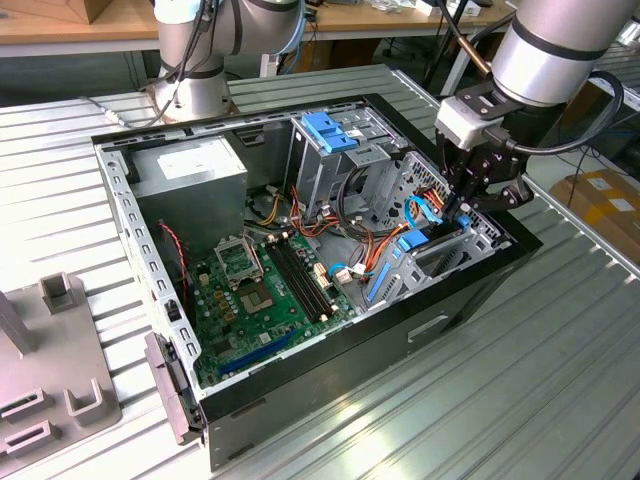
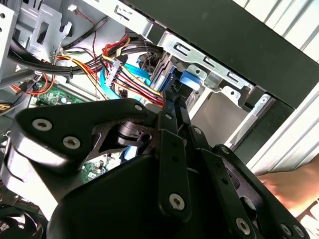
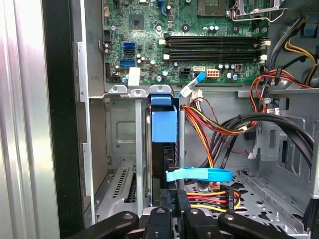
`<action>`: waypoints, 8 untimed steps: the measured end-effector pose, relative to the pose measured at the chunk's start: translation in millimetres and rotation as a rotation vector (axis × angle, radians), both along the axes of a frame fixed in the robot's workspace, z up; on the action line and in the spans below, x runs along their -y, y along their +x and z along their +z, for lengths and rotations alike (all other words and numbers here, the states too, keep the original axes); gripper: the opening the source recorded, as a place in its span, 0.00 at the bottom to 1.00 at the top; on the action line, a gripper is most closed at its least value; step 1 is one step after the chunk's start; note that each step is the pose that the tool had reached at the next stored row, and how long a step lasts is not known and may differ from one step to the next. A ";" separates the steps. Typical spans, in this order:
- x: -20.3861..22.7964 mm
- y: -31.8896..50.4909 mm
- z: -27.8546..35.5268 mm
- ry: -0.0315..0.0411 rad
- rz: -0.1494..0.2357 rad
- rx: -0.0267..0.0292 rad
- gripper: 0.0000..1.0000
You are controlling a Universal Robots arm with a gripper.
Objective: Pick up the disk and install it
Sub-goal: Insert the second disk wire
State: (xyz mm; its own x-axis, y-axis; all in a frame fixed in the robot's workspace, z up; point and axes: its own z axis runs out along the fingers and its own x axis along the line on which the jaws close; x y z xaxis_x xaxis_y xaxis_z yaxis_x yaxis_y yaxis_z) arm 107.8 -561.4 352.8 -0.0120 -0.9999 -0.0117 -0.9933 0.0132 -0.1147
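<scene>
**Evidently mid-insertion: the disk stands in its bay with the hand at its outer end**

The hand (image 3: pixel 174 206) has its two fingers drawn close together. In the first wrist view they seem to pinch the thin dark edge of the disk (image 3: pixel 164 127), though the contact itself is hard to make out. The disk stands on edge, blue carrier frame outermost, inside the metal drive bay (image 3: pixel 122 149), in line with the fingers and between the bay's sheet-metal walls. In the second wrist view the fingertips (image 2: pixel 175 107) converge just short of a blue plastic part of that bay.

In the exterior view the hand (image 1: pixel 468 200) reaches down into the open computer case (image 1: pixel 330 345) at about three o'clock, close to the case wall. A flat blue cable (image 3: pixel 199 175) crosses just beside the disk, and a bundle of red, yellow and orange wires (image 3: pixel 209 124) runs close by. The motherboard (image 1: pixel 270 290) lies towards seven o'clock of the case, the grey power supply (image 1: pixel 190 170) at ten o'clock, and the tall drive cage (image 1: pixel 325 130) with its blue latch at twelve. The case rests on the ribbed metal bench (image 1: pixel 520 400).

I judge pick-up to be done and installation the step in hand, with the disk entered but perhaps not fully seated. Seating it would call for a straight push along the bay walls, without tilt, keeping the blue cable and the wires out of the slot.
</scene>
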 end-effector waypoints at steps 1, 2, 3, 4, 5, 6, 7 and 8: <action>0.0 0.5 -0.6 0.0003 0.000 0.0000 0.16; 0.0 0.8 -0.7 0.0001 0.000 -0.0001 0.16; 0.0 0.9 -0.7 -0.0001 0.000 -0.0001 0.16; 0.0 0.9 -0.7 -0.0001 0.000 -0.0001 0.16; 0.0 1.1 -1.1 -0.0002 0.000 0.0000 0.16; -0.1 1.1 -1.3 -0.0007 0.000 -0.0001 0.16; 0.0 1.1 -1.4 -0.0014 0.000 -0.0001 0.16; 0.0 1.1 -1.6 -0.0022 0.000 -0.0001 0.16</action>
